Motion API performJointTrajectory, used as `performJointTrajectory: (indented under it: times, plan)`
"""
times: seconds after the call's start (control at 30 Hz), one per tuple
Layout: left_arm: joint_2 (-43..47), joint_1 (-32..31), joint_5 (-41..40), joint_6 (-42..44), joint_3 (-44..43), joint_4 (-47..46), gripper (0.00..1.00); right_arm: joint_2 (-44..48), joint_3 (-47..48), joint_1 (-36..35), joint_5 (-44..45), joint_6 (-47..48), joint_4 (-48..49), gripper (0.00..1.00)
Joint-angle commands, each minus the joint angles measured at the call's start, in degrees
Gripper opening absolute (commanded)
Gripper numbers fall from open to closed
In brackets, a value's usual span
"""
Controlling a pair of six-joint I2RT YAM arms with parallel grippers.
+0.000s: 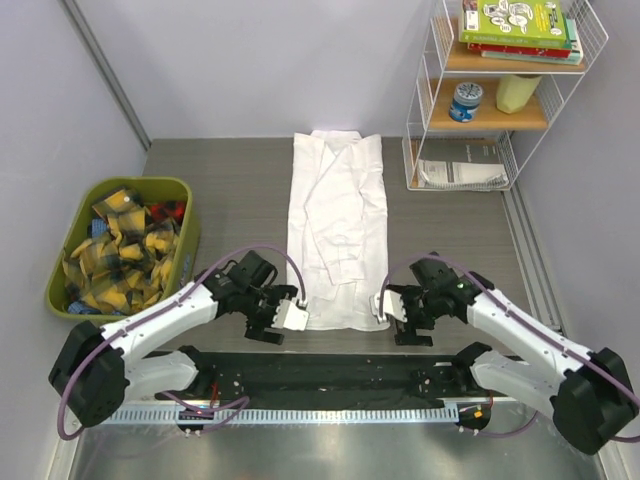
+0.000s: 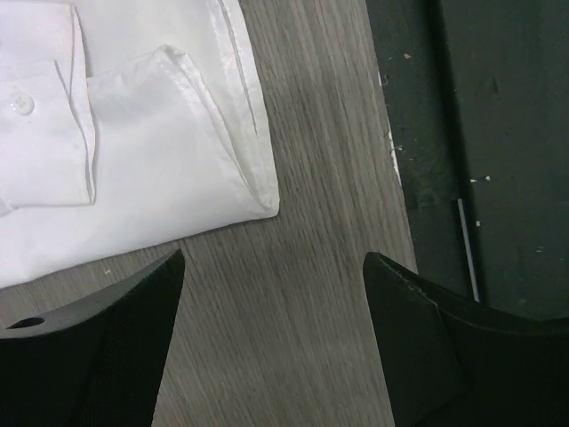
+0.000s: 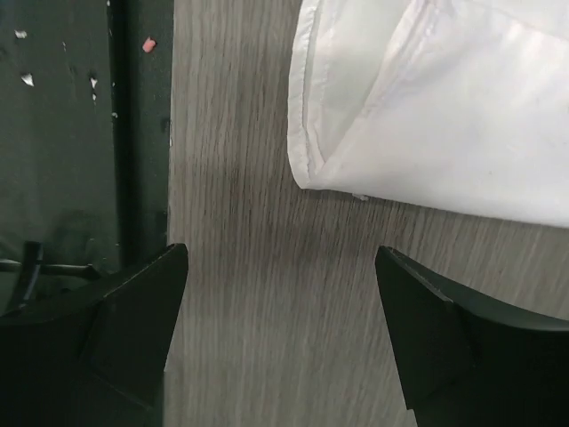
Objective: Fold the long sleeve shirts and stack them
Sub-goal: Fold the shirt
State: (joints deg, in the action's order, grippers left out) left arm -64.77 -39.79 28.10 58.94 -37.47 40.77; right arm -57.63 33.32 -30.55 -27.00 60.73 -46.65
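A white long sleeve shirt of soft, matt cotton-like cloth is lying smooth, its stitched hems faintly glossy, on a table that is showing a grey, matt wood-grain finish. The fingers of the left gripper are looking like matt black plastic, slightly scuffed. A dark mat is looking dull and flecked. A green bin is gleaming like smooth plastic around woven plaid cloths; a white wire rack is carrying pale wooden shelves.
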Motion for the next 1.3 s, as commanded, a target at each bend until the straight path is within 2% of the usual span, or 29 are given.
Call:
performJointTrajectory:
  times: [0.0, 0.17, 0.3, 0.47, 0.63, 0.7, 0.73, 0.77, 0.8, 0.83, 0.93, 1.03, 1.1, 1.27]
  plan:
    - [-1.05, -2.48, -4.36, 4.16, 1.96, -9.04, 0.81, 4.98, -4.48, -4.25, 3.62, 7.83, 11.38, 0.9]
    - [-4.83, -4.33, -6.38, 3.03, 2.67, -14.56, 0.79, 1.65, -6.78, -7.51, 5.73, 7.56, 16.24, 0.83]
    - [-7.38, -6.17, -7.7, 3.29, 2.84, -16.86, 0.79, -1.87, -8.27, -9.26, 8.27, 7.3, 22.38, 0.82]
    - [-9.93, -7.67, -8.41, 3.64, 3.99, -18.88, 0.74, -6.79, -9.15, -10.5, 10.56, 7.83, 26.78, 0.76]
    - [-11.6, -8.55, -9.28, 3.81, 4.69, -20.12, 0.67, -7.59, -9.15, -11.38, 11.27, 8.35, 27.67, 0.62]
    - [-12.56, -8.55, -9.99, 3.9, 4.95, -20.56, 0.61, -6.98, -10.38, -11.82, 11.36, 9.67, 28.19, 0.58]
    - [-12.74, -8.55, -10.17, 3.82, 5.04, -21.08, 0.58, -6.89, -10.9, -12.17, 11.45, 9.67, 28.81, 0.52]
    - [-12.75, -8.55, -10.08, 3.38, 4.96, -21.35, 0.49, -6.97, -11.17, -12.6, 11.45, 9.24, 29.42, 0.46]
    - [-12.49, -8.55, -9.91, 2.59, 4.95, -21.79, 0.44, -7.5, -10.91, -12.78, 11.19, 8.27, 29.25, 0.41]
    - [-12.22, -8.55, -9.47, 1.98, 4.78, -21.88, 0.38, -7.85, -10.56, -12.87, 10.92, 7.92, 28.82, 0.27]
    - [-11.78, -8.64, -8.33, 0.23, 3.03, -20.22, 0.12, -7.77, -9.77, -13.66, 11.8, 5.11, 28.02, 0.01]
    - [-10.73, -10.04, -6.83, -1.45, 0.13, -14.95, 0.0, -4.79, -8.98, -15.15, 12.33, 2.38, 24.96, 0.01]
    - [-9.07, -12.67, -4.9, -2.51, -1.02, -10.03, 0.0, -0.93, -8.1, -17.44, 12.15, 0.19, 20.57, 0.01]
    - [-0.54, -16.98, -0.68, -9.79, -1.63, -5.1, 0.0, 9.36, -5.29, -22.27, 11.36, -4.56, 10.81, 0.01]
